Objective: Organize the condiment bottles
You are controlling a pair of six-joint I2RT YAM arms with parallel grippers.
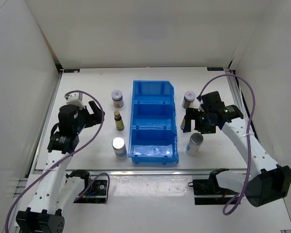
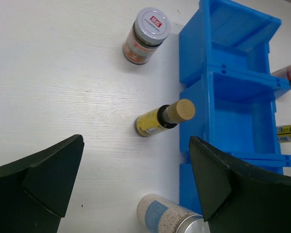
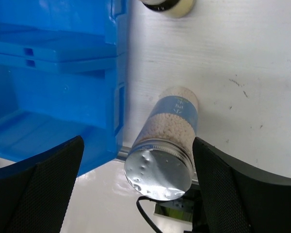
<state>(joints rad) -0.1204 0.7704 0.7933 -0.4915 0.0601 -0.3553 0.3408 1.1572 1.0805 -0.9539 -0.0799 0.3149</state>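
Left of the blue bin stand a grey-lidded jar, a slim yellow-labelled bottle and a white-blue cylinder. My left gripper hovers open to their left. Its wrist view shows the jar, the tan-capped bottle and the cylinder ahead of the left gripper, none touched. Right of the bin are a jar, a slim bottle half hidden by my arm, and a cylinder. My right gripper is open above and just behind this silver-topped cylinder, its right finger close to it, its left finger apart.
The bin has three compartments with nothing in them that I can see. Its wall is just left of the right gripper. The table's front rail runs close in front of the cylinders. White enclosure walls stand on both sides.
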